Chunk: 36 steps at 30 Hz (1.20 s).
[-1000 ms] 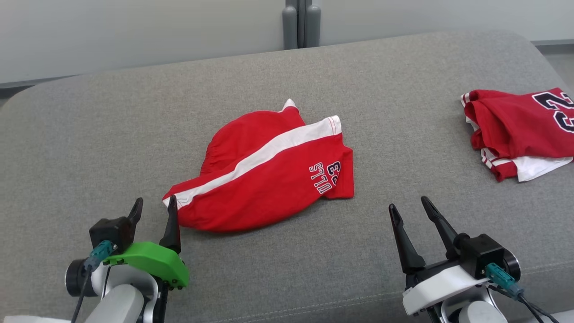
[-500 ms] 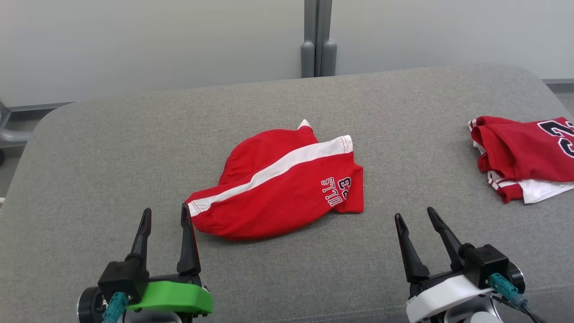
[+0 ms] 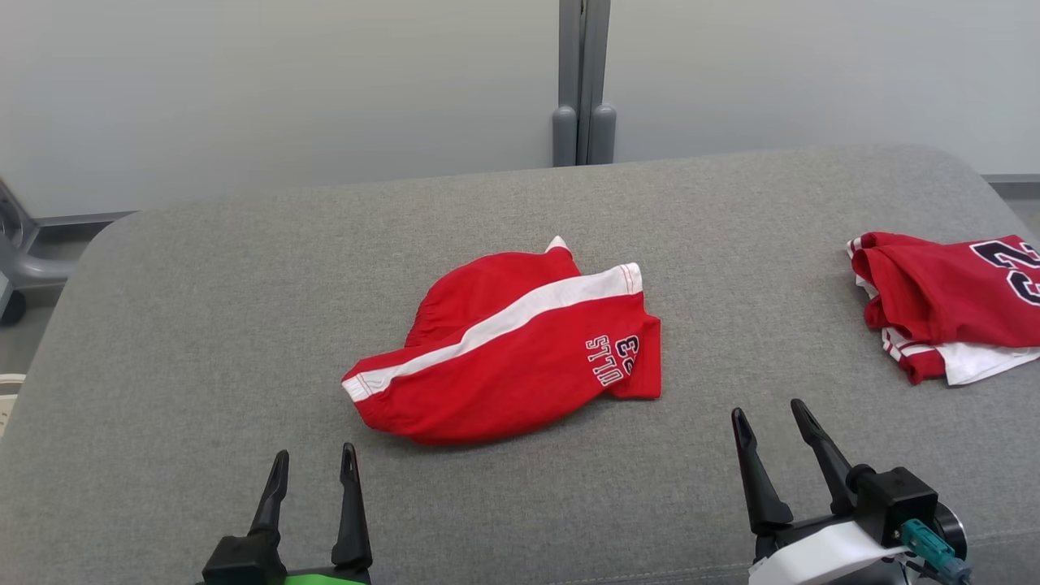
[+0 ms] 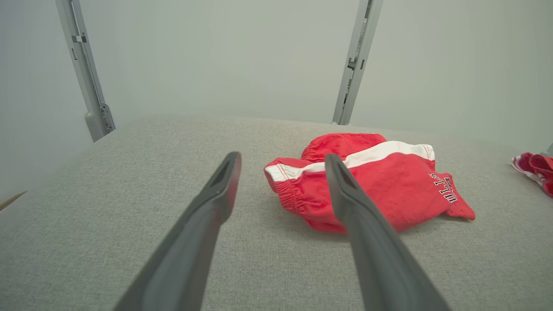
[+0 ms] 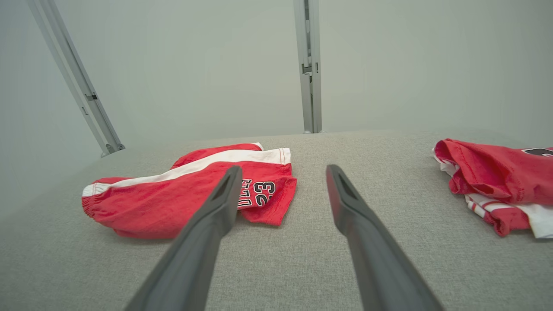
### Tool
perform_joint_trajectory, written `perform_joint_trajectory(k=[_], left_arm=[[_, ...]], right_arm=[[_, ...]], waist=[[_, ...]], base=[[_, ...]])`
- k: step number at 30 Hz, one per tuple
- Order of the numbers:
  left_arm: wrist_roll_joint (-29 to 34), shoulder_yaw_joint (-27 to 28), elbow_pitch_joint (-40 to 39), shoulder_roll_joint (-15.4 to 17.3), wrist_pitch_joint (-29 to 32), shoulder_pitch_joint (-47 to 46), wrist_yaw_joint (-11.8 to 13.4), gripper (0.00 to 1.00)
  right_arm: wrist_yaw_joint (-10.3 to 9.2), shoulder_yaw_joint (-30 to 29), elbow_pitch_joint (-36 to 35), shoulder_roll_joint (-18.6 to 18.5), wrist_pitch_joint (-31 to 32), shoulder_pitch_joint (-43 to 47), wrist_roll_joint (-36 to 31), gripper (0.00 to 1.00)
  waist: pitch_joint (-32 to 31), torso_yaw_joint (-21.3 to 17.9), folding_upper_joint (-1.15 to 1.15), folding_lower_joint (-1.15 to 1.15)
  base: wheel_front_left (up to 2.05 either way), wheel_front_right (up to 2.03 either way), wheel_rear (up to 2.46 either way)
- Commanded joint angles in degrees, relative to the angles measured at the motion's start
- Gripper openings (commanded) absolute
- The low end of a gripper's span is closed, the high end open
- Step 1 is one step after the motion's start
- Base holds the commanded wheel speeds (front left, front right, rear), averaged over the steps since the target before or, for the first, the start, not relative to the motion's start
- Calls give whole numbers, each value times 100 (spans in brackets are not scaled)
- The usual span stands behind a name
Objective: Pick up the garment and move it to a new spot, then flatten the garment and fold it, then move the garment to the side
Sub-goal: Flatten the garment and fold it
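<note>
The red shorts lie bunched on the grey cushion, with the left end effector and right end effector both open and empty just short of them — a pinch there (layers overlap) could catch one layer, or drag them toward the jersey on their right.

Soft, even, bright light falls from above, with no glare. The shorts throw only a thin, faint shadow on the cushion along their near edge. The head view is sharp. In the 2 wrist views the posts lean outward at the edges, and the left fingers blur near the lens.
</note>
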Motion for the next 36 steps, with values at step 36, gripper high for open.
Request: perform_joint_trajectory(k=[36], left_arm=[[-1643,-141,2251,-78,1032,-2200,135,100]], right_arm=[[-7,277,106,-118,-19,-241,-77,100]], waist=[[681,-139,0,0]], base=[[0,0,0]])
